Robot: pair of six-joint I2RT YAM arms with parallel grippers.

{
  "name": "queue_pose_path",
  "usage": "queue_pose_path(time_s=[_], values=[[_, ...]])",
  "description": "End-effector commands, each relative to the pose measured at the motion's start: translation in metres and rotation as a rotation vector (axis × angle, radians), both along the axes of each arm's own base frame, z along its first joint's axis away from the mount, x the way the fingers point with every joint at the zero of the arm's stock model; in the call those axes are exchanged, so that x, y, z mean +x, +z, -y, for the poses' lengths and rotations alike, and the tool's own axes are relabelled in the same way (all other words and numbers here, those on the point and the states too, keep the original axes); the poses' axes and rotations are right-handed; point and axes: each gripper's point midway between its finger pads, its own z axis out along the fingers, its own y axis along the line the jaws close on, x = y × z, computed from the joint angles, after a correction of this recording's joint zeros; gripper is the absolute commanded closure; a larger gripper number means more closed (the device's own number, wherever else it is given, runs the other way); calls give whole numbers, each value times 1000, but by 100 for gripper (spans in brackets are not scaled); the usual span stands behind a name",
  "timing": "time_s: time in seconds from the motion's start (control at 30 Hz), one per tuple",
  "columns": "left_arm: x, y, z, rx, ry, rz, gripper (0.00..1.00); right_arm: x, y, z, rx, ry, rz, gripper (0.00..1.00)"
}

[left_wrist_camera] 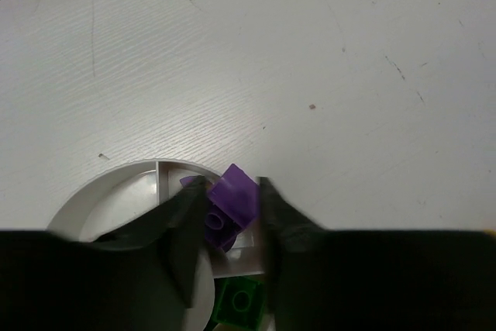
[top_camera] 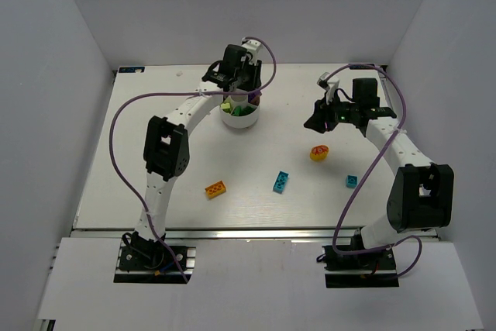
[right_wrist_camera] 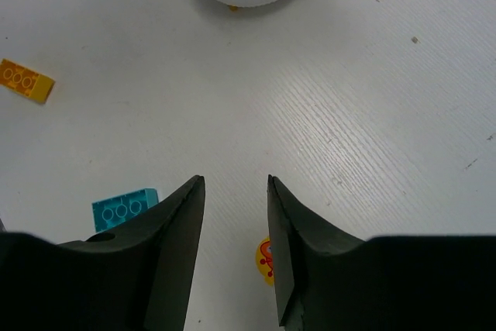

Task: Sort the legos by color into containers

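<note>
Overhead: left end effector (top_camera: pixel 235 92) above white bowl (top_camera: pixel 242 120); right end effector (top_camera: pixel 316 123) right of bowl.
Left wrist: fingers clamp purple brick (left_wrist_camera: pixel 232 201) over bowl compartment; green brick (left_wrist_camera: pixel 242 304) inside bowl.
Right wrist: jaws apart, empty; round yellow piece (right_wrist_camera: pixel 264 260), cyan brick (right_wrist_camera: pixel 124 208), orange brick (right_wrist_camera: pixel 25 81) on tabletop (right_wrist_camera: pixel 372 114), apart from bowl.

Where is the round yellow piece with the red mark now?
In the top view the round yellow piece lies on the table right of centre, close by the right gripper, left of a small cyan brick.

One purple brick (left_wrist_camera: pixel 232 201), white bowl (left_wrist_camera: pixel 91 198)
</note>
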Motion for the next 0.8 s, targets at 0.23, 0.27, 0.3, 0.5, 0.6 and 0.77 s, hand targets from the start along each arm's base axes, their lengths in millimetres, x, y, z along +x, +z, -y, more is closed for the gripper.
queue_pose_path(time_s=[0.23,0.27,0.3,0.5,0.6,0.77], values=[[-117,202,-51,-285,-69,297,97,-38,-27,18,-275,435,322,41],[-132,167,-61,-241,-58,243,86,-45,-32,19,-305,505,357,30],[-144,163,-72,-218,-47,253,71,-54,-36,20,-333,571,389,23],[-221,120,-147,-114,104,287,12,-35,-6,30,-478,655,519,11],[-238,103,-169,-51,154,263,12,-27,-23,44,-606,764,498,11],[-251,96,-183,-20,192,312,10,-26,-53,56,-693,963,410,17]])
